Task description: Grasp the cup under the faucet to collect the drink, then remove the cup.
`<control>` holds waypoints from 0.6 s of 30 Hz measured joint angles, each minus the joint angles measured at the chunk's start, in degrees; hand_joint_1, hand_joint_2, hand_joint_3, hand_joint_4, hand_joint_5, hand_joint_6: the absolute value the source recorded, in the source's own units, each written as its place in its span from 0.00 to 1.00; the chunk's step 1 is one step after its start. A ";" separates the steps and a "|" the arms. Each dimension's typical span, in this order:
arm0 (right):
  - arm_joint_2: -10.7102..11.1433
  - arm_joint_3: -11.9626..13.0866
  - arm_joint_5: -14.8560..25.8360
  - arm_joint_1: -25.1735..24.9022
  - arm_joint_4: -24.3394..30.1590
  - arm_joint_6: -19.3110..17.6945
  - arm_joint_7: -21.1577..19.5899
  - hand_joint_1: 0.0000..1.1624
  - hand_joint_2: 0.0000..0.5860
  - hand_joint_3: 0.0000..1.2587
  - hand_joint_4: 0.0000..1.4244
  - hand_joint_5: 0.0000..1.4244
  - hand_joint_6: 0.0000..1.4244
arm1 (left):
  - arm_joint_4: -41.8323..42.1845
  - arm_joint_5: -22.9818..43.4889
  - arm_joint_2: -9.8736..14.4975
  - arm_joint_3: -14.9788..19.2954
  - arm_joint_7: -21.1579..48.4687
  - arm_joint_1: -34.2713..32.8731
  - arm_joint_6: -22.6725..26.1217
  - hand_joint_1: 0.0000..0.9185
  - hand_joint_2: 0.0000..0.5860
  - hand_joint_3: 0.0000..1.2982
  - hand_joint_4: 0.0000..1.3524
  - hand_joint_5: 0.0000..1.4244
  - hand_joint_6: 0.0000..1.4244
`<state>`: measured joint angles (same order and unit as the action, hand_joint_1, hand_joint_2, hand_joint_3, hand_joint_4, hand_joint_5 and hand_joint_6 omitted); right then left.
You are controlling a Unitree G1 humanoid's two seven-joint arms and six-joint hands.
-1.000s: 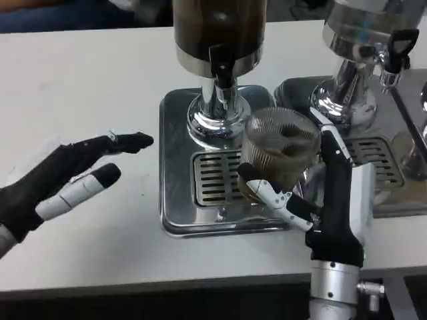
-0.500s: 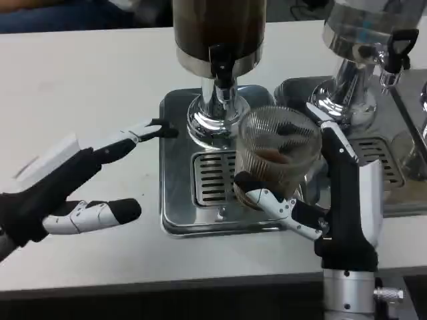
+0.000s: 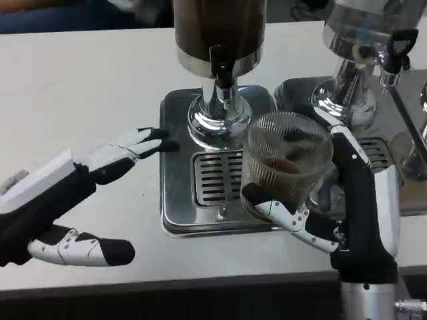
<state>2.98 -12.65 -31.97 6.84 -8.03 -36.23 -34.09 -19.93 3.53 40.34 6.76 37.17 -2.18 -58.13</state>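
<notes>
Head view: cup in right hand

Dispenser tank: top cut off by the upper edge. Second dispenser: cropped above and at right. Right hand: fingers partly hidden behind cup.

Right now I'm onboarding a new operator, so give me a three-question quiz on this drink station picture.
1. True or false: the right hand holds the ribbed glass cup.
2. Where is the cup relative to the faucet of the dark dispenser? A) directly under it B) off to the right of it, over the drip tray's right edge C) left of the tray
3. Fill in: the left hand holds ____.

Key: 1 true; 2 B; 3 nothing, its fingers are spread over the table left of the tray.
</notes>
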 measured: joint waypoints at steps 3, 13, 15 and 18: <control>-0.03 0.41 0.22 0.82 1.58 0.00 1.27 0.79 0.24 0.53 0.60 0.81 1.00 | 1.62 -0.31 0.46 0.64 -0.16 0.85 -0.37 0.00 0.05 0.07 0.00 0.00 0.03; 0.00 1.23 0.94 3.29 5.45 0.04 5.08 0.79 0.24 0.54 0.60 0.81 1.00 | 4.13 -1.87 2.76 2.55 -1.08 4.74 -2.16 0.00 0.04 0.05 0.00 0.00 0.02; 0.06 1.50 1.07 3.98 6.90 0.05 6.02 0.79 0.24 0.54 0.61 0.81 1.00 | 4.77 -1.88 3.30 3.41 -1.15 5.51 -2.45 0.00 0.04 0.05 0.00 0.00 0.02; 0.14 2.11 1.90 4.85 8.44 0.06 7.31 0.79 0.24 0.54 0.61 0.81 1.00 | 5.90 -1.88 3.95 3.89 -1.46 6.33 -2.80 0.00 0.04 0.05 0.00 0.00 0.02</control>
<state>3.12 -10.54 -30.07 11.70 0.42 -36.17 -26.78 -14.03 1.66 44.29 10.65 35.71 4.16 -60.94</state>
